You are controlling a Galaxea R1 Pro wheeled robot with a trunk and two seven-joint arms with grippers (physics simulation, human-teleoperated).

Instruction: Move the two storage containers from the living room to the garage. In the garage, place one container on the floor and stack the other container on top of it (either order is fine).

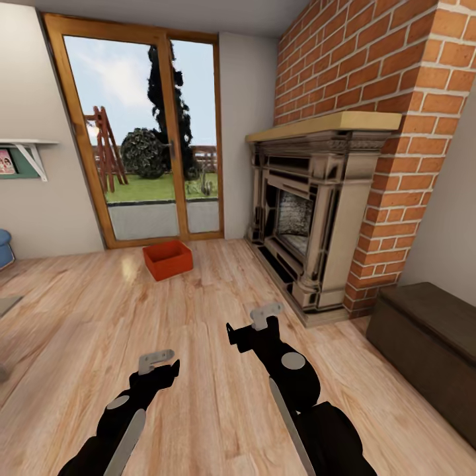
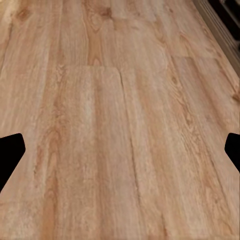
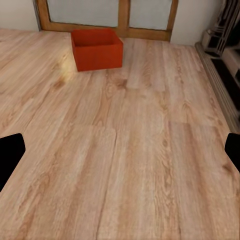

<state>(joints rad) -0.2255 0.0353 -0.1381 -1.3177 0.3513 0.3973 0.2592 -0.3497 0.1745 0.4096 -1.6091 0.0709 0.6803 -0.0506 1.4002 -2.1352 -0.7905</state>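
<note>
An orange-red storage container [image 1: 168, 259] stands on the living room's light wood plank floor, just in front of the glass doors; the right wrist view has it [image 3: 96, 48] well ahead of the fingers. My left gripper [image 1: 160, 365] hovers open over bare planks, far short of the container. My right gripper [image 1: 251, 322] is open too, closer to it but still a good distance away. In both wrist views the black fingertips [image 2: 10, 152] [image 3: 10, 152] sit at the frame edges with only floor between them.
A red brick fireplace [image 1: 311, 218] with a raised hearth lines the right side. A dark brown chest [image 1: 430, 337] stands at the near right. Wood-framed glass doors [image 1: 152, 132] close the far wall. A wall shelf [image 1: 26, 155] and a blue sofa edge [image 1: 4, 248] are at left.
</note>
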